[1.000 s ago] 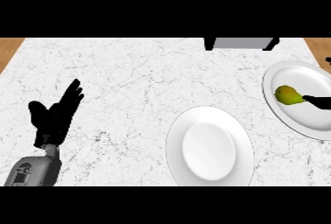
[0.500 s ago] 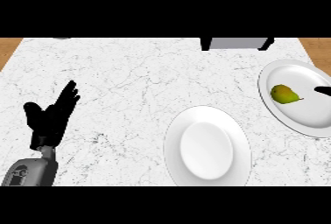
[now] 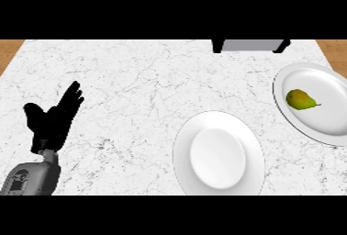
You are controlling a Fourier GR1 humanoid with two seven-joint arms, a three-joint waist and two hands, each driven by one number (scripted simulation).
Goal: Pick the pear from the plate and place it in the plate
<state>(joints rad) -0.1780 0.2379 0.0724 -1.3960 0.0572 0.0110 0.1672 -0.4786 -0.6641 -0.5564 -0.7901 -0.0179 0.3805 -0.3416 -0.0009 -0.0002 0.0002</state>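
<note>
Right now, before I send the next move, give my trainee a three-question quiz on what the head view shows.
1. True or false: the pear lies on the plate at the right edge.
2. Which hand shows in the head view?
A. the left hand, open, fingers up, at the left
B. the right hand, curled round the pear
C. both hands over the plates
3. Fill in: the nearer plate holds ____.

Key: 1 true. 2 A. 3 nothing.
</note>
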